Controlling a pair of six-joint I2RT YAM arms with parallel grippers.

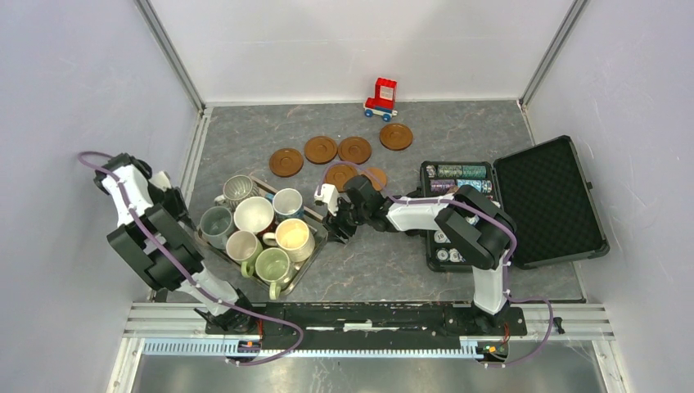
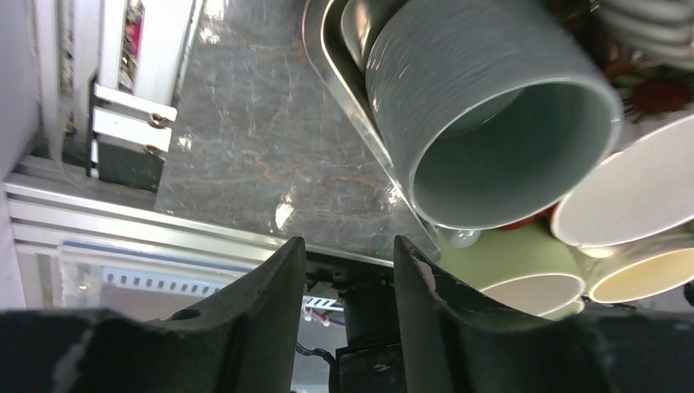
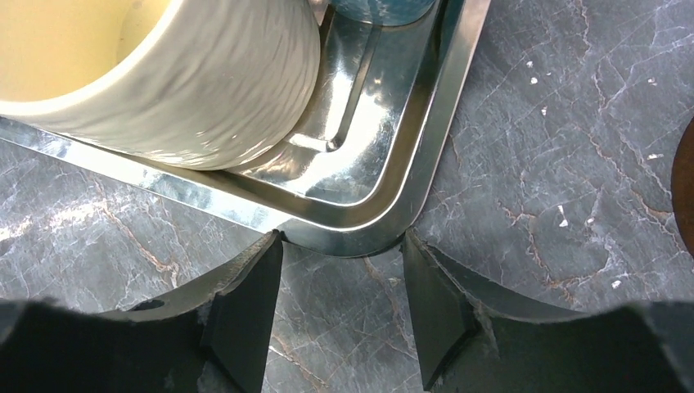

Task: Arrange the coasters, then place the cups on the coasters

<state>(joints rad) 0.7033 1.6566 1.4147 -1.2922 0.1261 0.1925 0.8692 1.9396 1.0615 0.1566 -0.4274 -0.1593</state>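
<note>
Several brown coasters lie at the back: four in a row from one [image 1: 286, 161] to another [image 1: 396, 137], and two nearer [image 1: 340, 174]. Several cups stand packed in a metal tray [image 1: 308, 259]. Among them are a grey-green cup [image 1: 215, 225] [image 2: 491, 123] and a cream-yellow cup [image 1: 294, 237] [image 3: 164, 74]. My left gripper [image 1: 180, 211] [image 2: 350, 246] hovers at the tray's left side, just short of the grey-green cup. It is open with nothing between its fingers. My right gripper [image 1: 331, 223] [image 3: 342, 241] is low on the table and open. Its fingertips rest against the tray's [image 3: 368, 164] rounded right corner.
An open black case [image 1: 548, 201] with poker chips [image 1: 458, 184] lies partly under the right arm. A red toy block vehicle [image 1: 380, 98] stands by the back wall. Enclosure walls close both sides, and a metal rail [image 2: 123, 237] runs along the near edge.
</note>
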